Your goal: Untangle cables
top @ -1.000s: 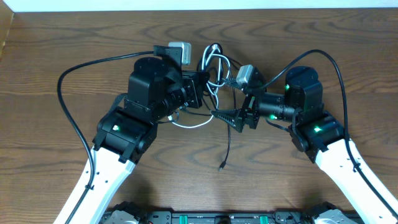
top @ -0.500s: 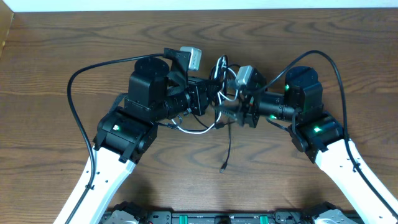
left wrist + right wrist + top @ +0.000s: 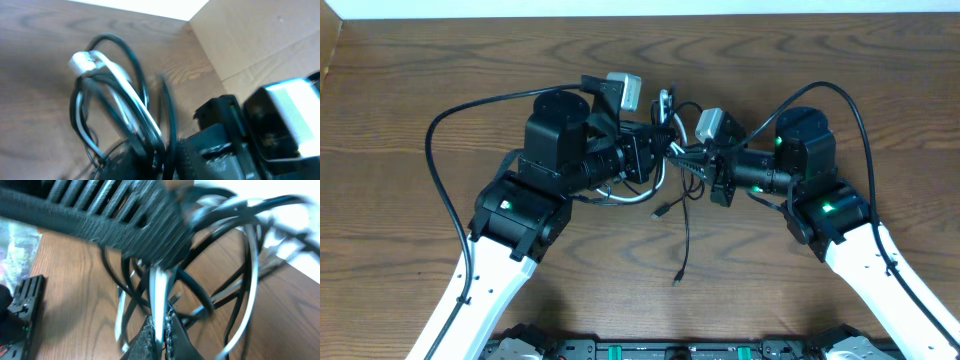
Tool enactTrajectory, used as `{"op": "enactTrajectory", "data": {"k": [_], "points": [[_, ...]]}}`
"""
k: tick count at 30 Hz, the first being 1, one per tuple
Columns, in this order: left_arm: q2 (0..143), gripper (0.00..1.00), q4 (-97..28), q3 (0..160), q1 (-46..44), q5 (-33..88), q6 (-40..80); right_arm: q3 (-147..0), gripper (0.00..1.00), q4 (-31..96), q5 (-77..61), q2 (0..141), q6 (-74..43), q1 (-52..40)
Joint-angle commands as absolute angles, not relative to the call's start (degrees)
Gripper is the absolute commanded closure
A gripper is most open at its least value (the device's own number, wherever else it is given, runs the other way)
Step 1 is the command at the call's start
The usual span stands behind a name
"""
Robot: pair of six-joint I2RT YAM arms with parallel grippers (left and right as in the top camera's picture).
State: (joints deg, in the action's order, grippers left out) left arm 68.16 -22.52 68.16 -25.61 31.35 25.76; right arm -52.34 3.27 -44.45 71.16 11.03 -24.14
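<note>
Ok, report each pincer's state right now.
Left pincer: among the cables, grip cannot be told.
Right pincer: closed on the white cable.

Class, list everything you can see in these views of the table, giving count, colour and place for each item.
table: one, brown wood, under everything.
cables: several, exact count unclear, black, tangled between the two grippers, two loose ends trailing toward the robot's base.
white cable: one, white, inside the tangle.
left arm: one, black and white, reaching in from the left.
right arm: one, black and white, reaching in from the right.
left gripper: one, black, at the tangle; open or shut unclear.
right gripper: one, black, shut on the white cable.
</note>
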Motion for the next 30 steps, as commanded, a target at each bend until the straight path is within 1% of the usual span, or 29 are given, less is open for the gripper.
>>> {"op": "enactTrajectory", "data": {"k": [1,2,4,6,14,18,30], "points": [[68.2,0.57,-24.9,69.1,-25.8,26.7,25.0,-52.7,0.99,2.3,-42.5,71.3,9.3,-23.8],[68.2,0.47,-26.0,69.1,-25.8,25.2,24.1,-52.7,0.99,2.2,-41.0,71.3,7.8,-23.6],[68.2,0.33,-28.5,69.1,-25.8,22.8,20.5,-52.7,0.99,2.1,-37.3,71.3,3.5,-23.0],[68.2,0.32,-29.5,69.1,-25.8,22.9,19.0,-52.7,0.99,2.2,-36.6,71.3,1.9,-22.5],[68.2,0.32,-31.7,69.1,-25.8,22.8,18.4,-52.7,0.99,2.2,-33.3,71.3,-4.7,-20.7],[68.2,0.31,-32.8,68.8,-25.8,22.8,18.4,-52.7,0.99,1.6,-33.3,71.3,-6.1,-20.6],[71.2,0.31,-32.7,68.6,-25.8,22.9,18.5,-52.7,0.99,-4.2,-35.1,71.3,-15.7,-20.7]]}}
